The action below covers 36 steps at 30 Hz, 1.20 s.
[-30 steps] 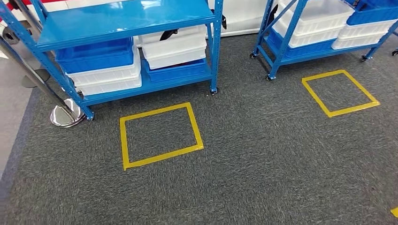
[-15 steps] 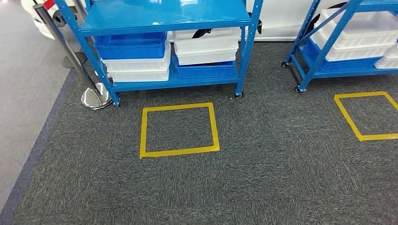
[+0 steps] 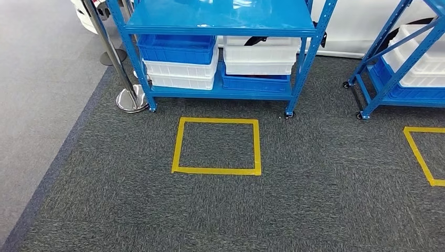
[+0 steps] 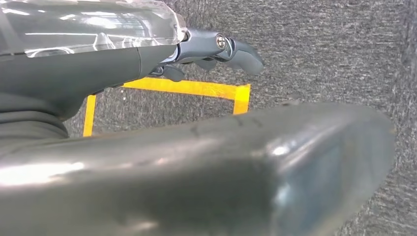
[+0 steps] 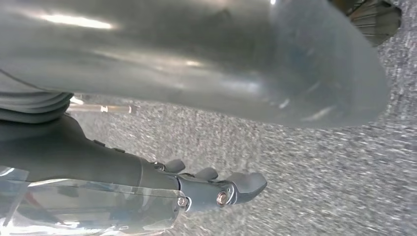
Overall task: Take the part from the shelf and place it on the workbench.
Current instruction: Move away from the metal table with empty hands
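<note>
nothing is held by the slack left hand (image 4: 216, 51) or right hand (image 5: 216, 187); the shelf (image 3: 220, 21) is not yet reached.

No text, label, brand name or number could be read anywhere in the pictures. The blue metal shelf on small wheels (image 3: 220, 21) carried no sign on its boards or posts. The white plastic bins (image 3: 260, 55) and the blue plastic bins (image 3: 176, 48) stacked on its lower board showed plain sides without stickers. One marking on the dark grey carpet floor (image 3: 315, 199) was the square outline of yellow tape (image 3: 216, 145), and it held no letters or figures. A part of a second yellow tape outline (image 3: 422, 155) lay to the right, also blank.
</note>
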Each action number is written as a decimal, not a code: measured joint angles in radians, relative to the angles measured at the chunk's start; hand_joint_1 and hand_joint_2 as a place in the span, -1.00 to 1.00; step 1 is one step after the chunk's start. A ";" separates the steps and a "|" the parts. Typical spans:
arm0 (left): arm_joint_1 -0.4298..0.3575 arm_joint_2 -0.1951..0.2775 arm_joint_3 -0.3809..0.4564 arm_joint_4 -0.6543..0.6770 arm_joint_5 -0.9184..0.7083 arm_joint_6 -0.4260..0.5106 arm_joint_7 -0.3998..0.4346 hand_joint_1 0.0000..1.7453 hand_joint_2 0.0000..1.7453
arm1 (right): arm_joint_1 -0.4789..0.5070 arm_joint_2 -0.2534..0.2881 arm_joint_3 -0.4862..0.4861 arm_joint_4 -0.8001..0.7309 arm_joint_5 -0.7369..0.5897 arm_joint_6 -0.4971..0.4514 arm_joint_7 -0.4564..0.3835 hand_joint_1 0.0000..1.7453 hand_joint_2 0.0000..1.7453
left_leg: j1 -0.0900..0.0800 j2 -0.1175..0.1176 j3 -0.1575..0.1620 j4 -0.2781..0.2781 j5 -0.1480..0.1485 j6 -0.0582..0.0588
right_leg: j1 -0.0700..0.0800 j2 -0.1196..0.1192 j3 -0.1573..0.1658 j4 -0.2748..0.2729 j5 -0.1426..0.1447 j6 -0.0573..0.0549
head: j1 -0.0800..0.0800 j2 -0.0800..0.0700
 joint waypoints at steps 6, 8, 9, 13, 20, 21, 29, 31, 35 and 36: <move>-0.002 0.000 0.000 0.000 0.000 -0.007 -0.008 -1.00 -1.00 | 0.004 0.001 -0.006 0.000 -0.004 0.002 -0.001 -1.00 -1.00 | 0.004 0.039 -0.064 0.144 -0.067 -0.029 | -0.003 -0.016 0.030 -0.008 -0.023 -0.037 | -0.006 0.000; -0.002 -0.001 0.000 0.000 0.000 -0.007 -0.009 -1.00 -1.00 | 0.006 0.000 -0.009 0.000 -0.005 0.002 -0.001 -1.00 -1.00 | 0.007 0.047 -0.151 0.277 -0.101 -0.035 | -0.001 -0.022 0.047 -0.008 -0.040 -0.039 | -0.007 0.000; 0.000 -0.001 0.000 0.000 0.000 -0.007 -0.009 -1.00 -1.00 | 0.007 0.000 -0.010 0.000 -0.005 0.003 -0.001 -1.00 -1.00 | 0.007 0.048 -0.180 0.306 -0.092 -0.035 | -0.001 -0.024 0.058 -0.008 -0.050 -0.038 | -0.007 0.000; 0.008 0.000 0.000 0.000 0.000 -0.007 -0.009 -1.00 -1.00 | 0.010 0.002 -0.016 0.000 -0.005 0.005 0.001 -1.00 -1.00 | -0.003 0.056 -0.136 0.111 0.072 -0.009 | 0.001 -0.033 0.118 -0.014 -0.096 -0.029 | -0.006 0.000; 0.008 -0.001 0.000 0.000 0.000 -0.008 -0.010 -1.00 -1.00 | 0.002 0.004 -0.017 0.002 -0.005 0.005 0.003 -1.00 -1.00 | -0.007 0.053 -0.023 -0.014 0.043 0.029 | -0.002 -0.028 0.074 0.133 -0.039 0.010 | -0.003 0.000; 0.008 -0.001 0.000 0.000 0.000 -0.008 -0.010 -1.00 -1.00 | 0.002 0.004 -0.017 0.002 -0.005 0.005 0.003 -1.00 -1.00 | -0.006 0.051 -0.003 -0.025 0.034 0.032 | -0.003 -0.024 0.025 0.199 -0.045 0.011 | -0.002 0.000; 0.011 -0.009 -0.003 0.000 0.000 -0.009 -0.010 -1.00 -1.00 | 0.020 -0.001 -0.018 0.002 -0.005 0.005 0.003 -1.00 -1.00 | -0.002 0.028 0.158 -0.031 -0.099 0.017 | -0.003 -0.021 -0.132 0.080 0.003 0.018 | 0.001 0.000; 0.010 -0.009 -0.004 0.000 0.000 -0.009 -0.010 -1.00 -1.00 | 0.018 -0.001 -0.018 0.002 -0.005 0.005 0.004 -1.00 -1.00 | -0.005 0.028 0.187 -0.030 -0.128 0.004 | 0.002 -0.021 -0.124 0.045 0.093 0.000 | 0.000 0.000; -0.005 -0.010 -0.004 0.000 0.000 -0.009 -0.011 -1.00 -1.00 | 0.010 -0.001 -0.018 0.002 -0.005 0.004 0.004 -1.00 0.00 | -0.001 0.036 0.098 0.155 -0.058 -0.016 | 0.000 -0.020 -0.072 0.029 0.053 -0.034 | -0.001 0.000; -0.006 -0.011 -0.004 0.000 0.000 -0.009 -0.011 -1.00 -1.00 | 0.009 -0.001 -0.018 0.002 -0.005 0.005 0.004 -1.00 0.50 | 0.001 0.040 0.043 0.230 -0.054 -0.022 | -0.001 -0.020 -0.051 0.021 0.040 -0.039 | -0.001 0.000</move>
